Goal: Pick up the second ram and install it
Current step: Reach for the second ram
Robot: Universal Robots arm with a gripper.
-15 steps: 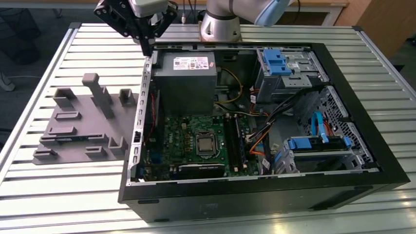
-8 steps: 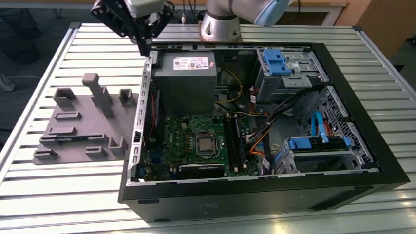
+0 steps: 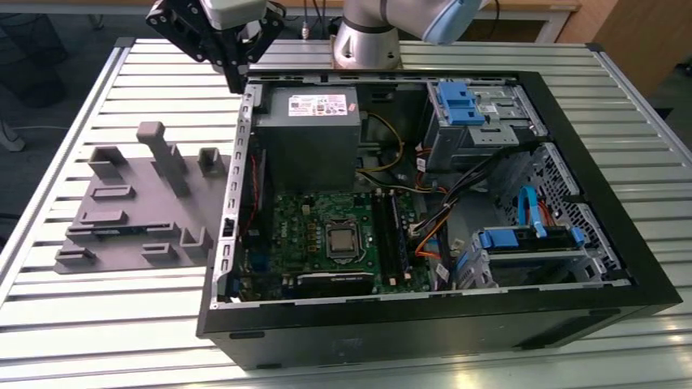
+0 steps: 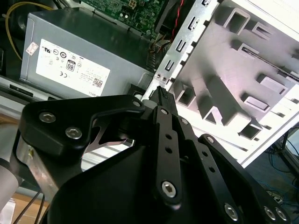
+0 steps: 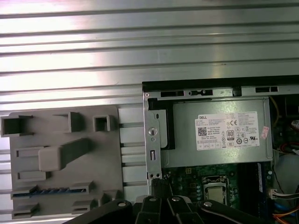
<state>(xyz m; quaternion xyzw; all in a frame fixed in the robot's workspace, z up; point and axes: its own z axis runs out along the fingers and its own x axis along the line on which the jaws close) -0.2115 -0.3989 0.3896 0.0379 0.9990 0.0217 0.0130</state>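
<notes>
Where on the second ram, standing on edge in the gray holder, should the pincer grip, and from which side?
Probably the exposed top long edge of the second ram, near its middle, coming straight down from above and pinching across its thin faces. It stands on edge in a slot of the gray holder, whose walls cover its lower part.

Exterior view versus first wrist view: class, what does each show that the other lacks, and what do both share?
Exterior view: the arm's base and the blue drive brackets. First wrist view: the second ram, a blue strip lying in a slot of the grey holder. Shared: the grey holder, the power supply, the gripper.
</notes>
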